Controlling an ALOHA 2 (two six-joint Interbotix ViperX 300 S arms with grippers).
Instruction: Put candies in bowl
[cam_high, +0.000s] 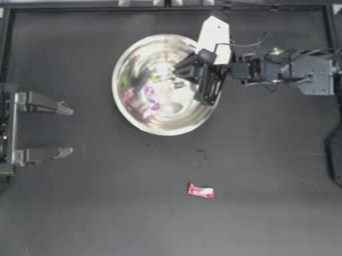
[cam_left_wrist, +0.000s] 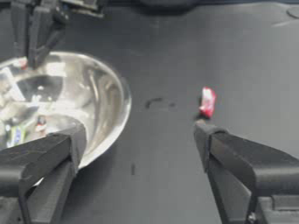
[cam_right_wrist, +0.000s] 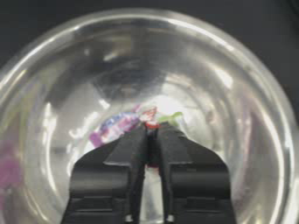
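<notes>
The shiny silver bowl (cam_high: 167, 125) stands in the far middle of the table. A purple candy (cam_high: 150, 95) and a green candy (cam_high: 158, 77) lie inside it, also seen in the right wrist view as purple candy (cam_right_wrist: 114, 127) and green candy (cam_right_wrist: 172, 117). My right gripper (cam_high: 186, 75) hangs over the bowl's inside (cam_right_wrist: 245, 87), jaws pressed together on a small whitish-red candy (cam_right_wrist: 149, 117) at their tips. A red-pink candy (cam_high: 201, 191) lies alone on the near table, in front of my open left gripper (cam_left_wrist: 140, 131). That gripper (cam_high: 67, 130) is parked at the left edge.
A white flat piece (cam_high: 214, 32) at the bowl's far right rim is part of my right arm (cam_high: 294, 72). Dark table stretches between the bowl (cam_left_wrist: 111, 87) and the red-pink candy (cam_left_wrist: 206, 102).
</notes>
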